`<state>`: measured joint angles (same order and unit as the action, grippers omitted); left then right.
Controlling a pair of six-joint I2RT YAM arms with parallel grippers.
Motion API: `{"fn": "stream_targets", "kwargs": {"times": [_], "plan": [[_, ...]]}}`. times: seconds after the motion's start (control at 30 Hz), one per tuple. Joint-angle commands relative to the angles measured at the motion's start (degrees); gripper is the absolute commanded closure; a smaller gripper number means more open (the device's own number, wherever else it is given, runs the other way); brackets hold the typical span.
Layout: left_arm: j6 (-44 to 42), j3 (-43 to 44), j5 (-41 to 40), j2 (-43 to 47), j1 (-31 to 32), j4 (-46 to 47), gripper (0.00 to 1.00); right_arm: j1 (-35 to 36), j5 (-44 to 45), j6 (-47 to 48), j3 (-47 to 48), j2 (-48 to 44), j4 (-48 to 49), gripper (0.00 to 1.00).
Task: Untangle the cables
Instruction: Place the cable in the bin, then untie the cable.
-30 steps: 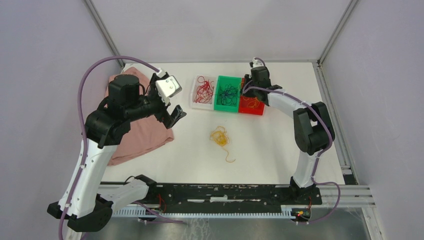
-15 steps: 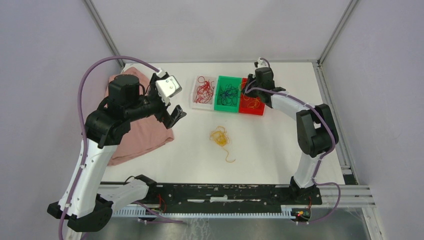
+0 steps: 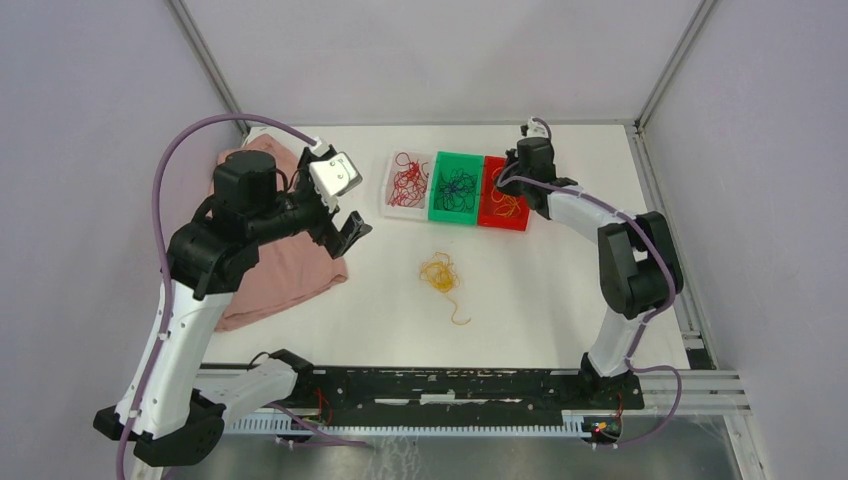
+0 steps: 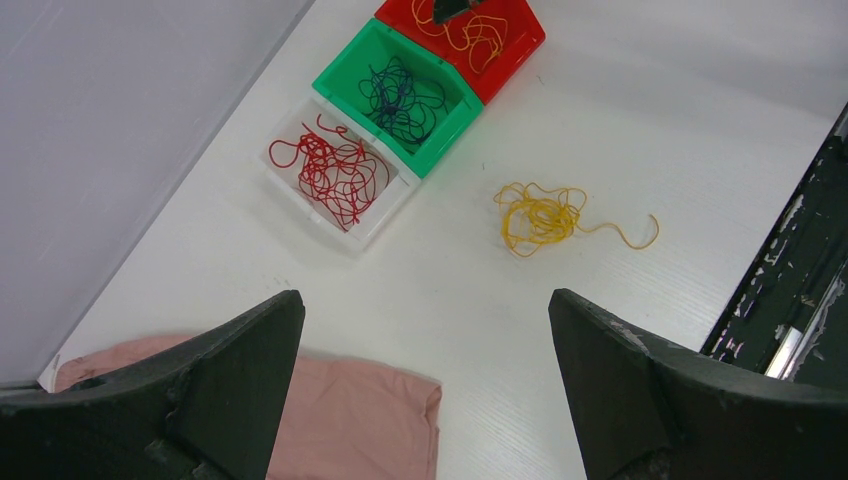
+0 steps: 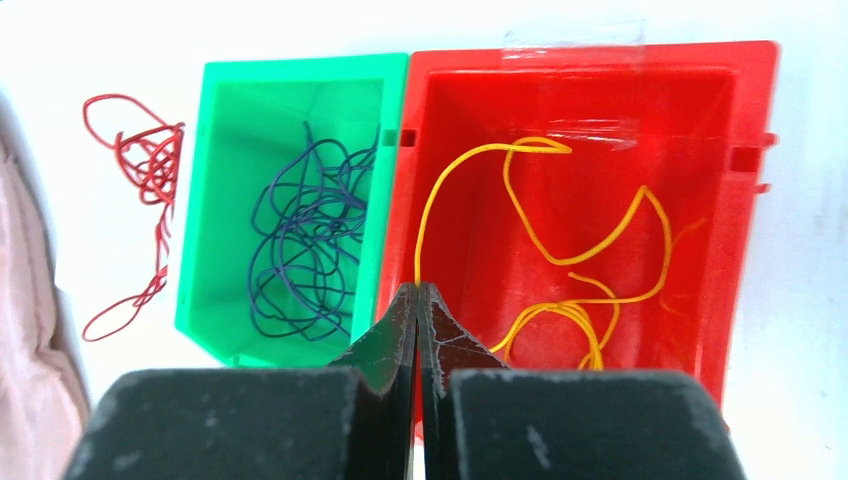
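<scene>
The right tool [image 5: 417,292] now sits further right over the red bin [image 5: 748,110], fully closed; a yellow cable [image 5: 575,262] there meets its tips, grip unclear. The left tool [image 4: 425,296] gapes, empty. Another yellow tangle [image 3: 440,272] lies on the bench [image 3: 560,290]. Withdrawing could drag a snagged strand back out.

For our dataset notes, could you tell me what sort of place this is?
Probably a lab robot cell: plain panel walls enclose a white table, two arms are bolted to a rail, and small bins hold coloured cables.
</scene>
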<state>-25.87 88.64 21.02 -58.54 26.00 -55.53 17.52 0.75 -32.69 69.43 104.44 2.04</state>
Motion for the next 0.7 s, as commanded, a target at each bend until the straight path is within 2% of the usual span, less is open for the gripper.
{"fn": "stream_targets", "kwargs": {"times": [0.0,0.07,0.17,0.2,0.27,0.33,0.6,0.67], "plan": [[-1.75,0.46,0.24,0.71,-0.11,2.44,0.01,-0.30,3.68,1.25,4.03,0.91,-4.17,0.99],[-1.81,0.39,0.19,0.85,-0.10,2.45,0.01,-0.29,4.09,1.88,6.16,3.78,-6.27,0.97],[-2.23,0.45,-0.08,0.93,-0.13,1.94,0.01,-0.31,3.91,2.91,9.51,7.05,-8.91,0.87],[-2.32,0.48,-0.17,0.85,-0.13,1.66,0.01,-0.30,3.73,2.93,10.27,7.41,-9.12,0.83],[-2.57,0.39,-0.27,0.65,-0.14,1.05,0.01,-0.29,3.20,2.72,11.46,6.59,-9.12,0.68],[-3.05,0.16,-0.24,0.18,-0.18,0.35,0.01,-0.11,2.67,3.05,11.82,4.31,-7.79,0.61],[-2.47,0.36,0.31,-1.67,-0.17,-0.29,0.01,0.21,5.73,5.62,16.24,-1.56,-12.06,0.59],[-2.39,0.33,0.43,-1.63,-0.22,-0.20,0.01,0.73,6.34,6.62,15.63,-3.07,-12.82,0.56]]}}
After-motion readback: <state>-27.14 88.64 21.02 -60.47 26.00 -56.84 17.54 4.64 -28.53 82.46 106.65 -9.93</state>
